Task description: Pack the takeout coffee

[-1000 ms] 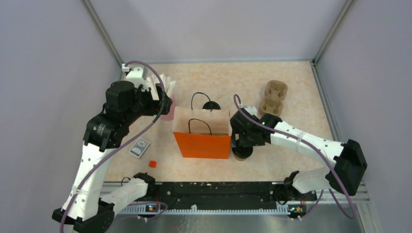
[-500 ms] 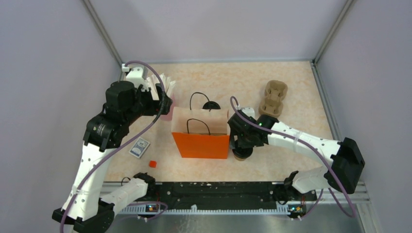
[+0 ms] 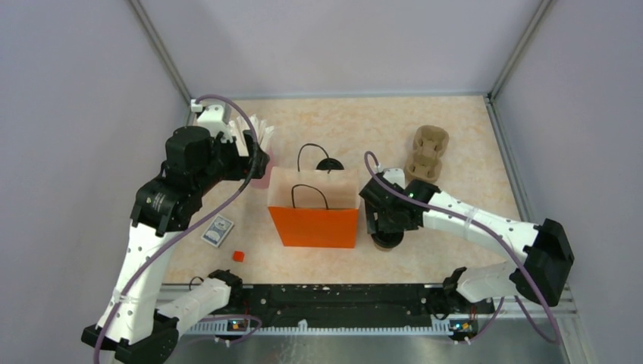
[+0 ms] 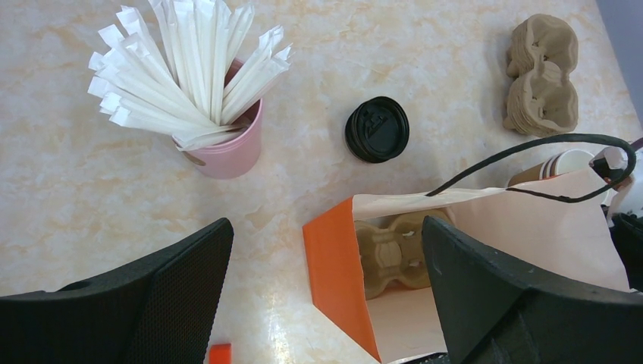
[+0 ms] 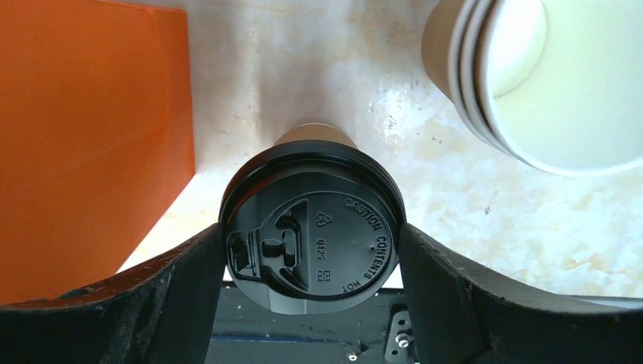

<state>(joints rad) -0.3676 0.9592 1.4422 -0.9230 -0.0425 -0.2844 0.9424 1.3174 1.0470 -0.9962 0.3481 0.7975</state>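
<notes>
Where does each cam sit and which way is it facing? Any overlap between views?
Top external: above and behind the bases, looking down on the table; both arms whole.
Left wrist: high, facing down at straw cup, loose lid, open orange bag; left fingers at bottom edge.
Right wrist: low, facing down on the takeout coffee, right fingers flanking its lid.
Shared: both wrist views catch the orange bag and cup stack.

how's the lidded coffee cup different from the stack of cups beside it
The coffee cup wears a black lid; the stack of cups is open, white insides showing. The coffee cup is single; the stack is several nested. Both are brown paper, upright on the table.
</notes>
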